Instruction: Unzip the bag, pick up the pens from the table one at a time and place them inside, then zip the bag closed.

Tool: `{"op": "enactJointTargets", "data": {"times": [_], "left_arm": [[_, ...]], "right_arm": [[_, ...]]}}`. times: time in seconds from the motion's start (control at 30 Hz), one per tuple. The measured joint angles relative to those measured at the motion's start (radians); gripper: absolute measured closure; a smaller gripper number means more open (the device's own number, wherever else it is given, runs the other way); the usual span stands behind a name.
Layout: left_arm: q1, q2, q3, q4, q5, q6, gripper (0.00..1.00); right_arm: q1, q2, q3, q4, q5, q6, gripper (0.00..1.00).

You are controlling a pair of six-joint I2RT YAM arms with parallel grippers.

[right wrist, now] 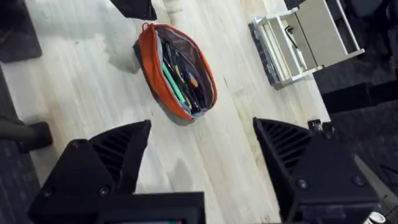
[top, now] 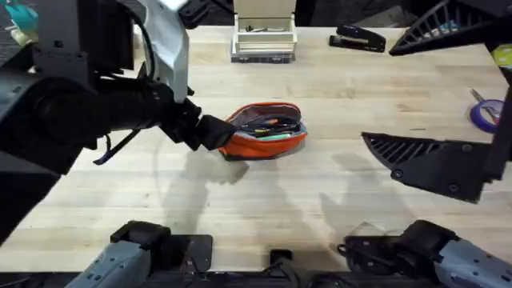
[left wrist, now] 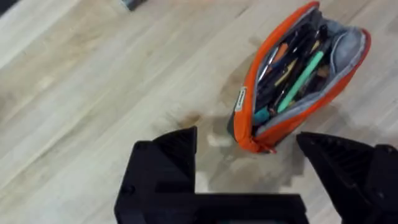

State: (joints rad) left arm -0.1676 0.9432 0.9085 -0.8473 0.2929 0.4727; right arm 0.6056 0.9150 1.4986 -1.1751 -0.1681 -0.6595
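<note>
- The light-coloured wooden butcher-block table (top: 264, 200) of jointed planks lies bare along its near edge, just beyond the two arm bases.
- The right arm's black two-finger gripper (right wrist: 202, 158) hangs above the right side of the table, well apart from the pouch; its fingers are spread wide and hold nothing.
- The left arm's black two-finger gripper (left wrist: 249, 165) sits at the left end of the pouch, its fingers parted wide with the pouch's end between them, not gripped.
- The orange elongated soft fabric pencil pouch (top: 264, 132) with a grey lining rests near the middle of the table, its top zipper open and mouth gaping.
- Inside it lie a bright green stick pen (left wrist: 298, 84) and a black stick pen (left wrist: 277, 78) among other pens.
- A roll of purple tape lies at the far right.
- A black stapler (top: 358, 38) sits at the far edge.
- A white tray box (top: 263, 36) stands left of that stapler.
</note>
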Motion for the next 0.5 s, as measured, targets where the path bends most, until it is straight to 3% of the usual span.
{"op": "enactJointTargets", "data": {"times": [0.23,0.37,0.5], "left_arm": [[0.0,0.008,-0.003,-0.044,-0.046,0.009,0.009],[0.01,0.008,-0.003,-0.049,-0.078,0.052,0.009],[0.072,0.008,-0.003,-0.065,-0.078,0.112,0.008]], "right_arm": [[0.0,0.0,0.0,0.0,0.0,0.0,0.005],[0.0,0.0,0.0,0.0,0.0,0.0,0.005],[0.0,0.0,0.0,0.0,0.0,0.0,0.005]]}}
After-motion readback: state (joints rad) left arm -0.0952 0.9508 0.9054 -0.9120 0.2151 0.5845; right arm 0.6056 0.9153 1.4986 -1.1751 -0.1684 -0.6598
